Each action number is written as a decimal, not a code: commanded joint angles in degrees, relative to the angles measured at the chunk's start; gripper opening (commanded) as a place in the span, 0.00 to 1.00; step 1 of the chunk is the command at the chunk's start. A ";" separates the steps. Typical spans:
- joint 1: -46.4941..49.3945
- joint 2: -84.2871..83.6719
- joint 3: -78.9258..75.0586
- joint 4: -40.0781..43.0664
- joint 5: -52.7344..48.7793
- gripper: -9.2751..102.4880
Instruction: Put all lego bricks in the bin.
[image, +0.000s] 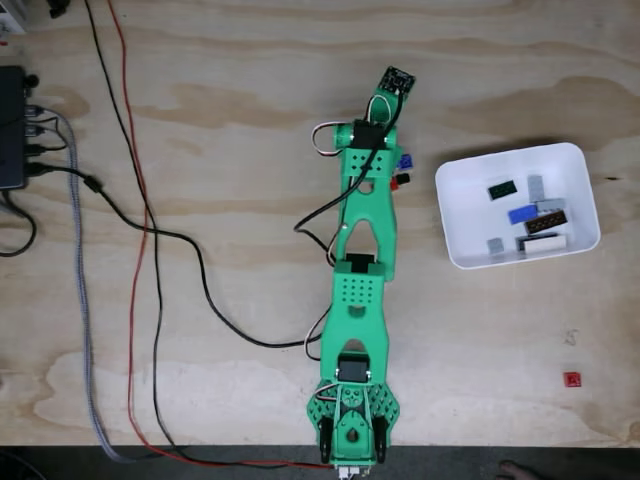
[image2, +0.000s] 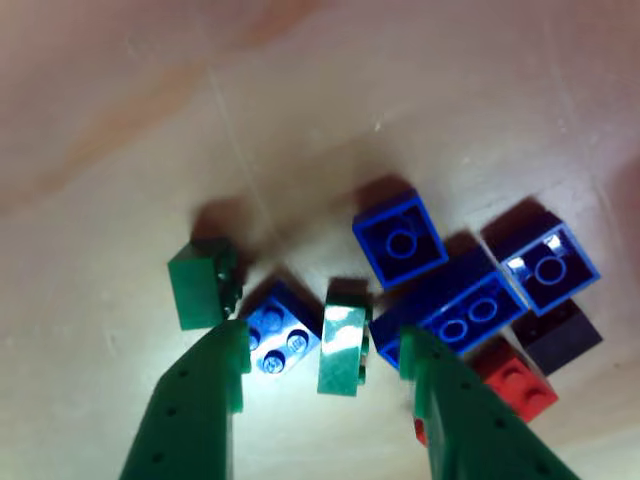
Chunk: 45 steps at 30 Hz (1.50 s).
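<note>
Fixed view, table: pale plywood tabletop (image: 240, 110), seen from above.
Arm: green arm (image: 362, 300) reaching from the bottom edge up the middle of the table, with its circuit board (image: 397, 79) at the far tip.
Cables: black cable (image: 180, 260), red wire (image: 135, 200) and braided grey cord (image: 82, 300) trailing down the left part of the table.
Bin: white bin (image: 470, 190) right of the arm, well apart from it, holding black, grey, blue and white bricks.
Bricks by the arm: a blue piece (image: 405, 160) and a red piece (image: 402, 181) poking out just beside the arm's right edge.
Stray brick: one red brick (image: 572, 379) alone near the lower right, well apart from the bin.
Other view, gripper: gripper (image2: 325, 350) with its two green fingers partly open, gripping nothing.
Between the fingers: a blue brick (image2: 275, 335) studs up, and a green brick (image2: 342, 348) beside it.
Outside the fingers: a second green brick (image2: 200, 285) to the left; three blue bricks (image2: 400, 240) with undersides up, a red brick (image2: 520, 380) and a dark brick (image2: 560, 335) clustered to the right.
</note>
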 joint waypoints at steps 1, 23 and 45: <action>0.62 4.04 -3.16 -4.66 -1.41 0.23; -4.31 -2.02 -3.96 -8.09 -6.06 0.21; 24.52 58.80 33.66 -19.34 8.09 0.08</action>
